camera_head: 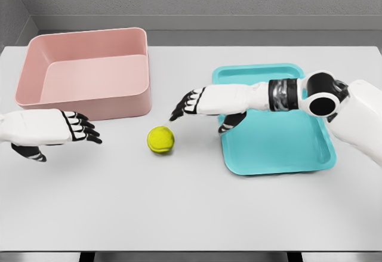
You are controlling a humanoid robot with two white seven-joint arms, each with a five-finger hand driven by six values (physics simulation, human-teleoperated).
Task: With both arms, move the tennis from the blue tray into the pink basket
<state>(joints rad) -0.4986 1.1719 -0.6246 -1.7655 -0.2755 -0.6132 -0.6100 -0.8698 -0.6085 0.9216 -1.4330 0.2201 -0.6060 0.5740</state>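
Observation:
A yellow-green tennis ball (160,139) lies on the white table between the two hands, outside the blue tray (280,154). My right hand (200,114) reaches left past the tray's left edge, fingers spread and pointing toward the ball, a short gap above and to its right. From the picture's left comes my left hand (71,132), fingers extended toward the ball and holding nothing, about a hand's length away. The pink basket (83,104) stands at the back left, with nothing inside that I can see.
The white table (191,214) stretches to a front edge near the bottom of the view. A grey wall runs behind it. My right forearm lies across the upper part of the tray.

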